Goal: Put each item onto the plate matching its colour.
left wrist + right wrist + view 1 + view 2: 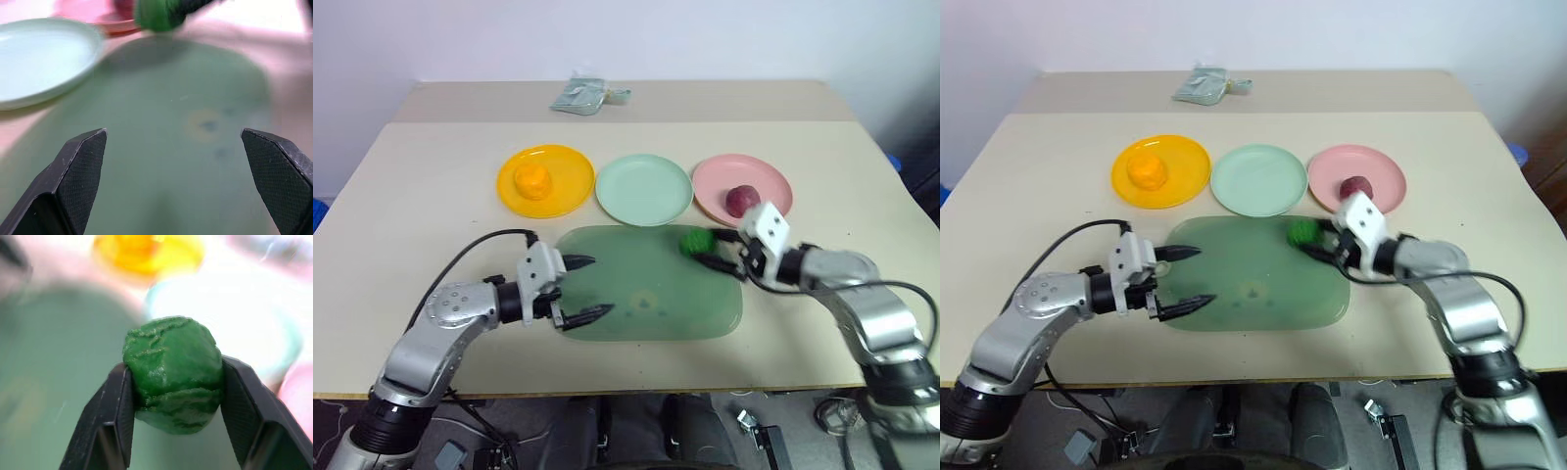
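Crinkled, matte green lump sits pinched in the right hand above the smooth translucent tray's far corner, near the round mint plate; left hand gapes wide.

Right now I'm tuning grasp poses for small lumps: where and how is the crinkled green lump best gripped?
Across its widest middle, one finger flat on each opposite side, as the right gripper holds the green lump now. The lump is roundish and crinkled, so a mid-height pinch probably slips least. Approach from the tray side, near level.
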Available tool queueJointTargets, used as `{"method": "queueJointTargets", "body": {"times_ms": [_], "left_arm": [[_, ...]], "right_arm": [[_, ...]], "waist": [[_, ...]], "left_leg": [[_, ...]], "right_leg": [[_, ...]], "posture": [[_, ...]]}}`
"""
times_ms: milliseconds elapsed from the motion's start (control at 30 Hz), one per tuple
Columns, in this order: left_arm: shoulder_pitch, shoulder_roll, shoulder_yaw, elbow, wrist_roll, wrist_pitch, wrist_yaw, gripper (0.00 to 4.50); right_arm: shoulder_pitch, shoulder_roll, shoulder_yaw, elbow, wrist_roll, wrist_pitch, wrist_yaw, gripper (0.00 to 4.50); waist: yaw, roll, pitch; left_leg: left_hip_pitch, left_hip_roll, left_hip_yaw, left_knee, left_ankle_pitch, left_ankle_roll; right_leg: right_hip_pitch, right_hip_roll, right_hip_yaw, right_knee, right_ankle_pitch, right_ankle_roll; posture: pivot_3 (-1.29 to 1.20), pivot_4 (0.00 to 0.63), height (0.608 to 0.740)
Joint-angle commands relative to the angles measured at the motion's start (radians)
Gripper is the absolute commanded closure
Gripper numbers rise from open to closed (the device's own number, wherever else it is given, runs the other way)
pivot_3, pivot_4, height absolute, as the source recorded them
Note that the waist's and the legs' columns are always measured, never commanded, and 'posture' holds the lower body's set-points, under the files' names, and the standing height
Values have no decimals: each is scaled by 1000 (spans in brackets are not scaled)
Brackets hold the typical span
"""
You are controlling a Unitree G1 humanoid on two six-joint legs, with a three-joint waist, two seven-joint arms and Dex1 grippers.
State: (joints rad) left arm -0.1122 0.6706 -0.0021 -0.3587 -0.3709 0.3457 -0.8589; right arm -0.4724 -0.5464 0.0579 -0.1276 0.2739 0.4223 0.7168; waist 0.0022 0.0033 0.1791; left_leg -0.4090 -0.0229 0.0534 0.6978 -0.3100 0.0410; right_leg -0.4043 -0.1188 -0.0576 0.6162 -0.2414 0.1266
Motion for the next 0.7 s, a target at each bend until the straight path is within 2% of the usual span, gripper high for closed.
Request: {"method": "queueJointTargets", "body": {"times_ms": [33,100,167,233,267,333,367,533,700], "left_arm": [[9,4,87,55,58,-65,75,0],[39,5,117,65,65,-83,90,0],[63,7,125,54,68,-93,90,0],[76,0,134,40,64,-90,101,0],[80,-4,138,31,61,-85,110,0],[86,-13,147,15,54,-73,130,0],[87,-17,150,5,48,-63,140,0],[111,-21,197,-18,33,-44,168,0],[161,-9,307,30,26,-57,186,0]], "right_arm": [[-179,159,33,222,-116,12,-233,2627],[-274,251,64,380,-177,-28,-305,2627],[-320,296,72,472,-196,-83,-308,2627],[-353,323,61,537,-197,-111,-317,1631],[-363,327,58,556,-201,-127,-317,1347],[-361,317,59,543,-202,-162,-290,311],[-350,303,56,517,-194,-173,-264,51],[-186,121,-8,253,-70,-211,-8,51],[60,-129,-200,87,130,-104,225,51]], "waist": [[-6,-1,0],[-14,0,0],[-12,0,0],[-12,0,0],[-12,0,0],[-14,0,0],[-16,0,0],[-11,0,0],[-11,0,0]], "left_leg": [[0,0,0,0,0,0],[-1,0,0,0,1,-1],[-1,-1,-1,-3,1,-1],[-1,-2,-1,-5,1,-1],[-2,-2,-1,-6,1,-1],[-2,-2,-1,-6,1,-1],[-2,-2,-1,-6,1,-1],[-2,-1,-1,-6,1,-2],[-1,-1,-1,-5,1,-1]], "right_leg": [[0,0,0,0,0,0],[-1,0,0,1,0,0],[-2,0,-1,1,0,-1],[-2,0,-1,2,0,0],[-2,0,-1,1,0,0],[-2,0,-2,0,0,0],[-2,0,-2,0,0,0],[-2,1,-2,0,0,0],[1,0,-2,-2,0,0]], "posture": [[0,150,740],[0,150,740],[0,150,740],[0,150,740],[0,150,740],[0,150,740],[0,150,740],[0,150,740],[0,150,740]]}}
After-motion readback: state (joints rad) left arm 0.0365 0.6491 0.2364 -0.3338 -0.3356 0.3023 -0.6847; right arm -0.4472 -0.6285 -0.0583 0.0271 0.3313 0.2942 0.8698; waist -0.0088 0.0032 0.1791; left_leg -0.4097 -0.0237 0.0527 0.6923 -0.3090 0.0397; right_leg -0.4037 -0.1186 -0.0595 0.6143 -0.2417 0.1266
